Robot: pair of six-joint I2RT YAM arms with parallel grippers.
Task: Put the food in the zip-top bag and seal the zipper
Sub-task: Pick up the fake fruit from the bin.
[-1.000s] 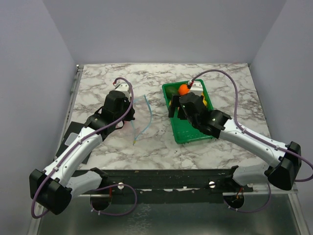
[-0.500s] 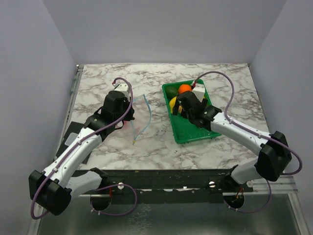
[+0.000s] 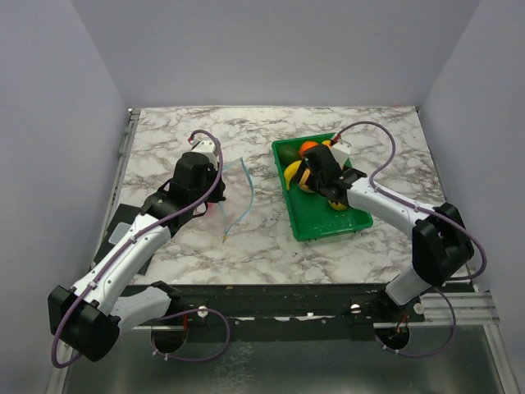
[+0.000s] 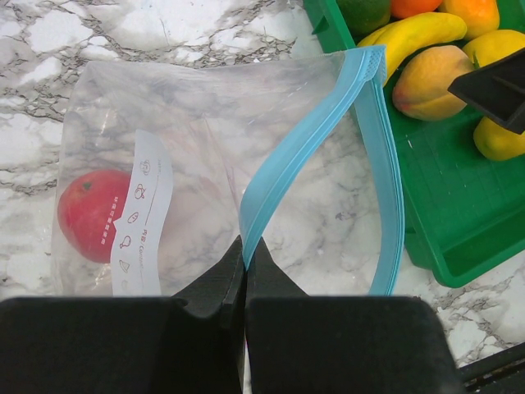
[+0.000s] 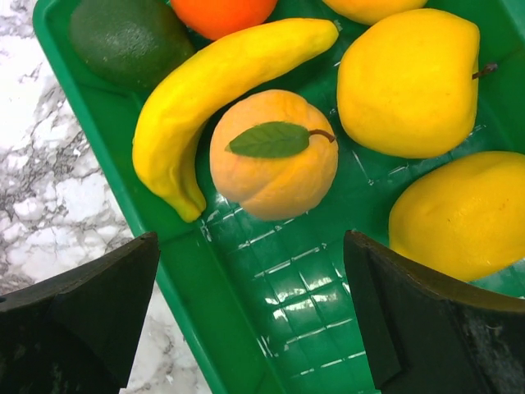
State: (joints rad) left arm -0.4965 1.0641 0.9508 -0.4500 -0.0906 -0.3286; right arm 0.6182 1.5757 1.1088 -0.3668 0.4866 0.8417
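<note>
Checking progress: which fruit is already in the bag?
The red fruit, inside the clear bag partly behind its white label; the other fruits all sit in the green tray.

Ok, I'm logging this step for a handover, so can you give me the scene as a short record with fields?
bag: clear, left of the tray, mouth open
inside bag: one red fruit
left end effector: shut on the bag's zipper
right end effector: open, above the tray, holding nothing
tray contents: banana, peach, lemons, orange, dark green fruit
zipper state: not sealed
</note>
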